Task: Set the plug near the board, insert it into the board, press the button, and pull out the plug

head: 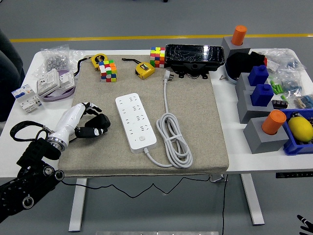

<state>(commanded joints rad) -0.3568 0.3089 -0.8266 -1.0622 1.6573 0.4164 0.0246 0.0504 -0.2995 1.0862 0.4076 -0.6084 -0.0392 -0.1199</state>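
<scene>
A black plug (pixel 99 125) lies on the beige mat (pixel 195 112), left of the white power strip (pixel 135 121). The strip's round button (pixel 142 139) is at its near end. My left hand (pixel 89 116), on a white forearm, reaches in from the lower left. Its black fingers (pixel 92 106) arch over the plug's far side and its thumb is on the near side; a firm grip does not show. The strip's own white cord (pixel 174 139) lies coiled to the right, ending in a white plug (pixel 168 76). Only a black tip of my right hand (pixel 305 224) shows at the lower right corner.
Two colour cubes (pixel 108 71) (pixel 157 57), two yellow tape measures (pixel 145 70) and a black box (pixel 194 56) line the mat's far edge. Grey and blue blocks with orange cylinders (pixel 273 122) fill the right side. Switch parts (pixel 49 82) lie far left, beside a person's dark clothing (pixel 7 63).
</scene>
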